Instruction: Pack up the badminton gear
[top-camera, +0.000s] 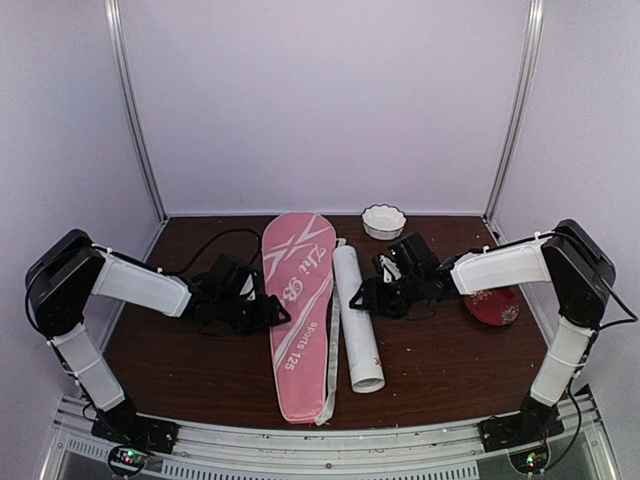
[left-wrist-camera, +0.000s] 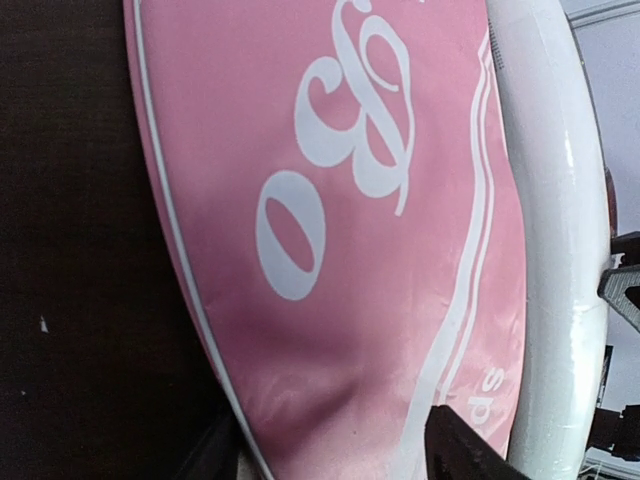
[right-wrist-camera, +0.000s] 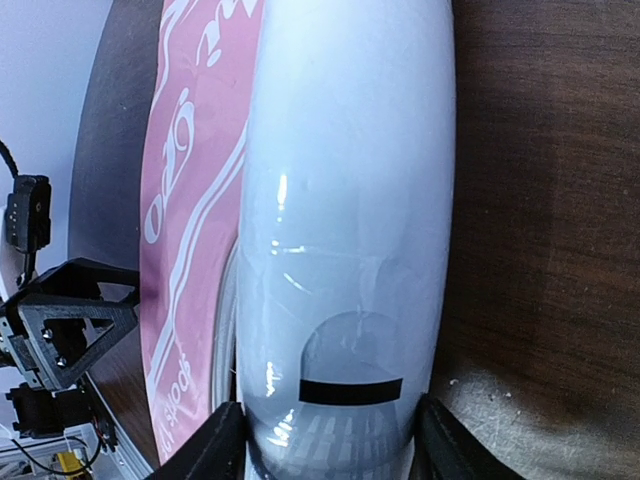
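The pink racket cover (top-camera: 300, 330) lies lengthwise on the bench (top-camera: 450, 360) just beside the long white tube (top-camera: 360, 325), the left end effector (top-camera: 276, 312) released over the cover's edge, the right end effector (top-camera: 358, 298) straddling the tube, its grip impossible to tell.

A dark brown wooden table (top-camera: 450, 370) takes up the whole base of the booth; in the right wrist view its surface looks scuffed and speckled with pale marks; plain walls (top-camera: 330, 100) of a pale lilac white close it in at the back and on both sides; thin silver metal posts (top-camera: 135, 110) rise at the two back corners; a ribbed aluminium rail (top-camera: 330, 445) runs along the near edge; the light is soft and even.
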